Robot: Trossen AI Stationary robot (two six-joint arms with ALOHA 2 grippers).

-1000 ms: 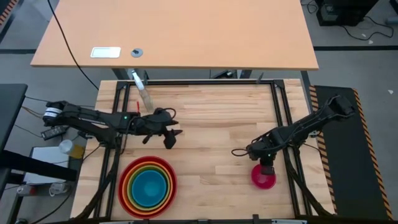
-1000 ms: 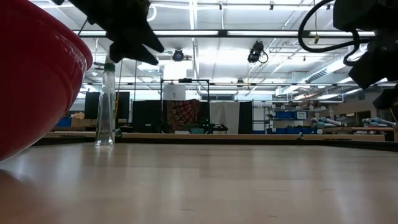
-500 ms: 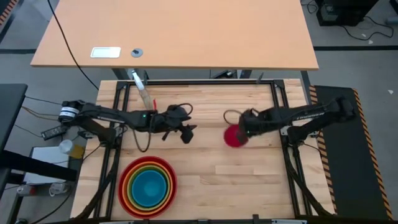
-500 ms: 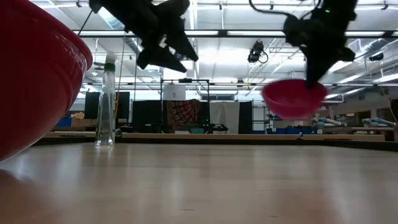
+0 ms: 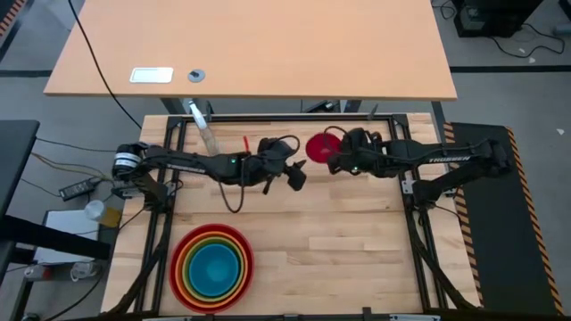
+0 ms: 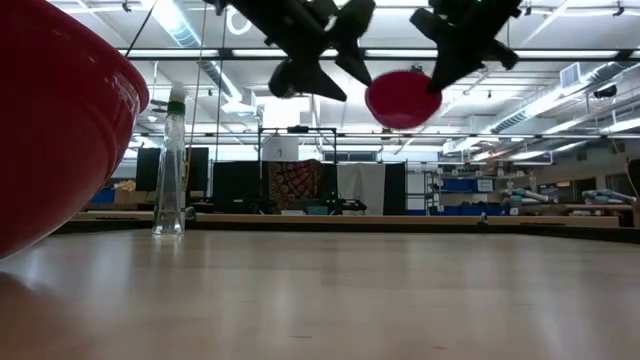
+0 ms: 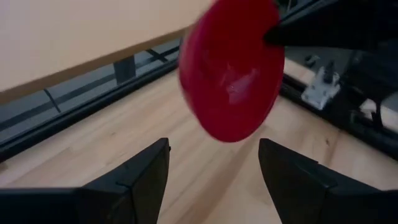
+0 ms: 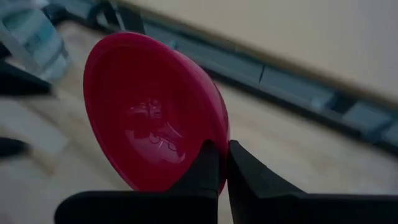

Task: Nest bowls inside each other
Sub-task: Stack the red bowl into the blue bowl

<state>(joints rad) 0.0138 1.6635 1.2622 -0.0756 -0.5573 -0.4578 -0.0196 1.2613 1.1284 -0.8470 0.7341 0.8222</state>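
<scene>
A small red bowl (image 5: pixel 319 146) is held high above the bench (image 5: pixel 357 259), near its far edge, pinched by its rim between the closed fingers of the right claw (image 5: pixel 336 159); in the right wrist view the rim (image 8: pixel 214 163) is seen clamped edge-on, which leaves the bowl tipped with its hollow facing mostly upward. The left claw (image 5: pixel 291 171) is held just beside it, its fingers (image 7: pixel 140 177) spread wide and aimed at the bowl, apparently so that the bowl can be passed across. The stack of rainbow bowls (image 5: pixel 212 266), already nested, sits well apart at the near left of the bench, on the left arm's side, which would explain a handover. A clear bottle (image 5: pixel 207 136) stands at the far left.
</scene>
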